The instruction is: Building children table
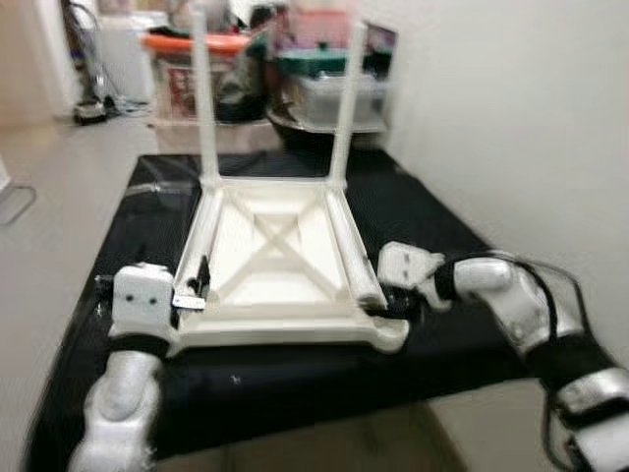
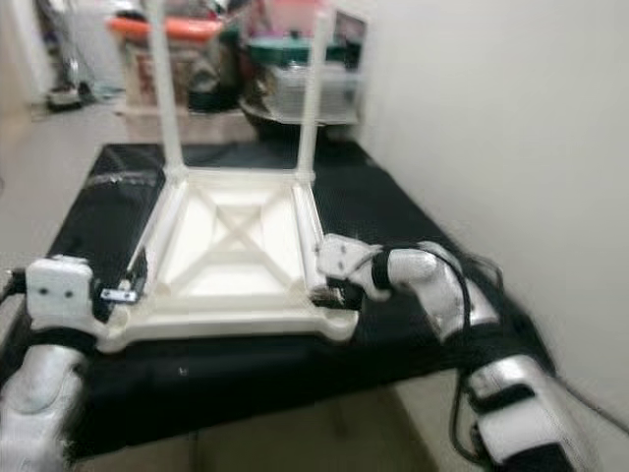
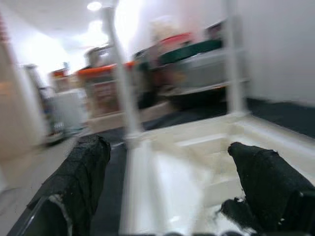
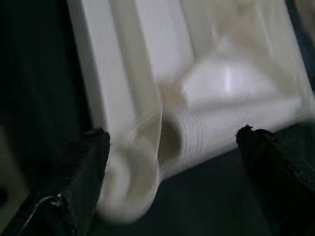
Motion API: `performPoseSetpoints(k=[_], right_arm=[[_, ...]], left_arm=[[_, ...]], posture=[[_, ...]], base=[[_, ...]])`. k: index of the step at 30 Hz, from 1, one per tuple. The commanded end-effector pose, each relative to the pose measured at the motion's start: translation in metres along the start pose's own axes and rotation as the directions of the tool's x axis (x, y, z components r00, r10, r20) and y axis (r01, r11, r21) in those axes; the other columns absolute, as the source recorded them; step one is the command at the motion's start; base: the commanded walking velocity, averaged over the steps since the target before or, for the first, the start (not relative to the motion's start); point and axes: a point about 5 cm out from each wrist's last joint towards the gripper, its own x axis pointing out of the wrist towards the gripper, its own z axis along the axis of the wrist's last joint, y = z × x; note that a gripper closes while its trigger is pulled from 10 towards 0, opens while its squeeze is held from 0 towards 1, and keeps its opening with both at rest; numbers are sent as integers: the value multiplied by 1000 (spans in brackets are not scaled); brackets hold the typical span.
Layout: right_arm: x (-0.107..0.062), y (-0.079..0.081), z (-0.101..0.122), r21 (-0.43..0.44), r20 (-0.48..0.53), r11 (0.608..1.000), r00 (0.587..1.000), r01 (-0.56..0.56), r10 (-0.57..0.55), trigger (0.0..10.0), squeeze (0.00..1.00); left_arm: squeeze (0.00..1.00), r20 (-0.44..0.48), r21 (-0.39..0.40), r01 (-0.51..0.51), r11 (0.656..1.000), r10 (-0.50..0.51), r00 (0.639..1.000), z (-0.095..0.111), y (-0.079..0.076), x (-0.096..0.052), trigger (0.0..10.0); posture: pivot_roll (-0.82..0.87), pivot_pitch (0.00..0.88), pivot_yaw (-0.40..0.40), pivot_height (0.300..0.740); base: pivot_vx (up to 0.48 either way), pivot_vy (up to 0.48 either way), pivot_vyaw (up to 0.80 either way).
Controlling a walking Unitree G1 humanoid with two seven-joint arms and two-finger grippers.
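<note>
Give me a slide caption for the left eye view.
Both grippers flank an upside-down white children's table on a black mat, two legs fitted.

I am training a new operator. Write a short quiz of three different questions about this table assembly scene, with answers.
1. True or false: the white table lies upside down on the black mat.
2. How many legs already stand upright on it? A) none B) two C) four
3. Fill in: a loose leg lies along the frame near the ____ gripper.

Key: 1 true; 2 B; 3 right. The left gripper straddles the opposite edge.
</note>
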Motion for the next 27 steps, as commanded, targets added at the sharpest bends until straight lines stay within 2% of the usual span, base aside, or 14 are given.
performPoseSetpoints(k=[1,4,11,14,16,17,20,23,24,25,27], right_arm=[[0,-2,-6,3,-44,1000,999,31,-31,10000,0],[9,-13,-6,59,-69,984,984,168,-164,10000,0],[14,-16,-6,107,-62,966,971,235,-229,10000,0],[16,-18,-2,135,-29,955,965,263,-262,10000,0],[17,-22,6,179,35,938,950,298,-309,10000,0],[17,-22,6,179,35,938,950,298,-309,10000,0],[19,-27,13,286,84,892,918,351,-388,10000,0],[23,-23,14,256,86,897,916,361,-393,10000,0],[26,-21,19,305,116,878,901,368,-418,10000,0],[26,-21,19,305,116,878,901,368,-418,10000,0],[29,-21,24,412,147,833,875,369,-460,10000,0]], left_arm=[[0,-5,-2,10,1000,-10,1000,-1,-4,0,10000],[0,-6,-2,6,1000,-6,1000,-1,-5,0,10000],[0,-10,1,2,1000,-2,1000,-2,-3,-1,10000],[0,-11,-1,1,1000,-1,1000,-2,-3,-1,10000],[0,-11,-5,4,1000,-4,1000,-2,-5,0,10000],[0,-11,-5,4,1000,-4,1000,-2,-5,0,10000],[0,-12,-8,6,1000,-7,1000,-3,-6,0,10000],[0,-12,-8,6,1000,-6,1000,-3,-6,0,10000],[0,-13,-8,7,1000,-7,1000,-3,-6,1,10000],[0,-13,-8,7,1000,-7,1000,-3,-6,1,10000],[0,-12,-8,8,1000,-8,1000,-3,-6,1,10000]], posture=[[49,0,-86,740],[54,0,-88,740],[51,0,-87,740],[48,0,-85,740],[43,0,-82,740],[43,0,-82,740],[43,0,-82,740],[42,0,-79,740],[42,0,-79,740],[42,0,-79,740],[49,0,-79,740]], base=[[0,0,0],[0,0,0],[0,0,0],[0,0,0],[0,0,0],[0,0,0],[0,0,0],[0,0,533],[0,0,800],[0,0,800],[0,0,400]])
